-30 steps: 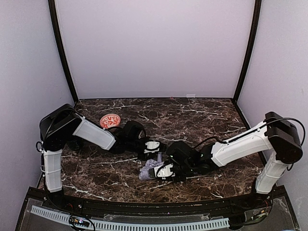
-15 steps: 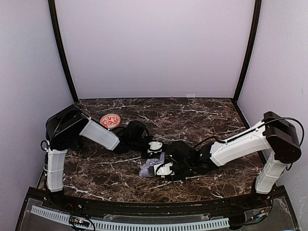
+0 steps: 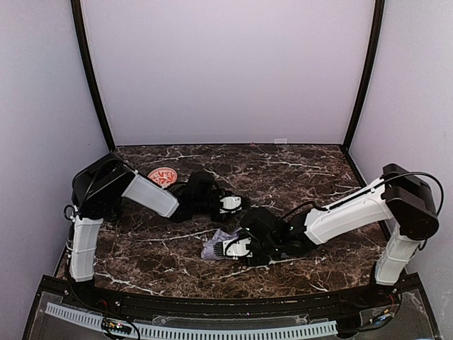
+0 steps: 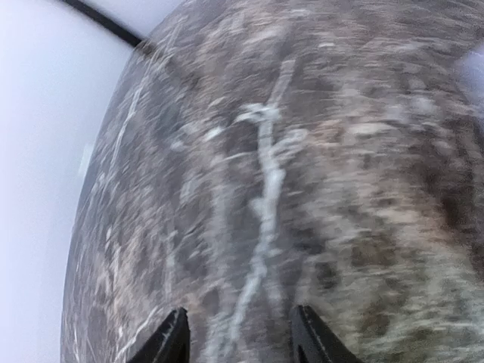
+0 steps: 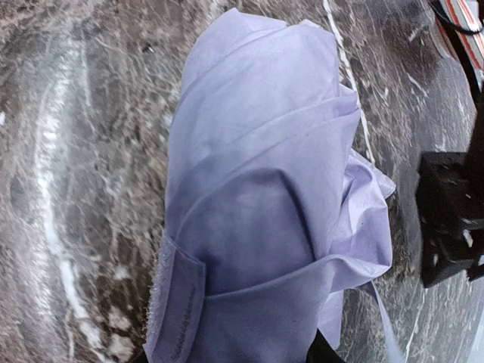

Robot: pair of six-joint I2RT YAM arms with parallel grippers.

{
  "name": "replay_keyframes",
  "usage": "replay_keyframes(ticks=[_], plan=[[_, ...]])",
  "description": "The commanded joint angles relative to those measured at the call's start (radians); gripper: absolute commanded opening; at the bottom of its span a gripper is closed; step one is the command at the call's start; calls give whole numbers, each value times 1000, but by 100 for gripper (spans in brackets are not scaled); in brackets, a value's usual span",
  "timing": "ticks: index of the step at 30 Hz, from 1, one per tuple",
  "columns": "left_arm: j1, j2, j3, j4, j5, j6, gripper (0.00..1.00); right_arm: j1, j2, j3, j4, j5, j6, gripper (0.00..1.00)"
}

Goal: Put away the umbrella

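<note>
- The umbrella (image 3: pixel 214 246) lies on the desk (image 3: pixel 297 170), near the front and a little left of centre. It is well apart from the bowl (image 3: pixel 162 176) at the far left.
- It is already collapsed. The right wrist view shows pale lavender cloth gathered in loose, overlapping folds rather than a tight roll. No shaft or handle shows in any view.
- The strap (image 5: pixel 175 310) lies flat against the cloth at the near end of the bundle. I cannot tell whether it goes round the folds or is fastened.
- The right tool (image 3: pixel 230 249) is at the bundle's right end. Cloth runs down between its fingers, so I judge it is pinching the umbrella and pinning it to the desk.
- The left tool (image 4: pixel 240 344) hangs just beyond the bundle, on its far side. Its fingers are spread with only bare marble between them, so it holds nothing.
- My reading is that the folding is largely done. What seems left is tightening the folds, wrapping and closing the strap, and then setting the umbrella aside.
- The pictures show no place where it should end up.
</note>
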Motion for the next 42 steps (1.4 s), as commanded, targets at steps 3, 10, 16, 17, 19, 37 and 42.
replay_keyframes(ticks=[3, 10, 16, 17, 19, 37, 42], plan=[[129, 12, 126, 46, -216, -55, 69, 42, 111, -31, -223, -153, 27, 0], [166, -136, 219, -249, -251, -163, 77, 36, 146, 16, -268, -173, 50, 0], [152, -631, -48, -376, -175, -435, 64, 6, 165, 53, -304, -238, 68, 0], [138, -730, -142, -358, -150, -471, 61, -6, 168, 62, -309, -262, 77, 0], [82, -925, -304, -376, -88, -462, 57, -25, 176, 75, -316, -297, 94, 0], [-288, -920, -644, -430, -125, -156, 96, -114, 279, 202, -461, -365, 121, 0], [-289, -758, -609, -284, -212, -127, 99, -123, 276, 213, -466, -406, 128, 0]])
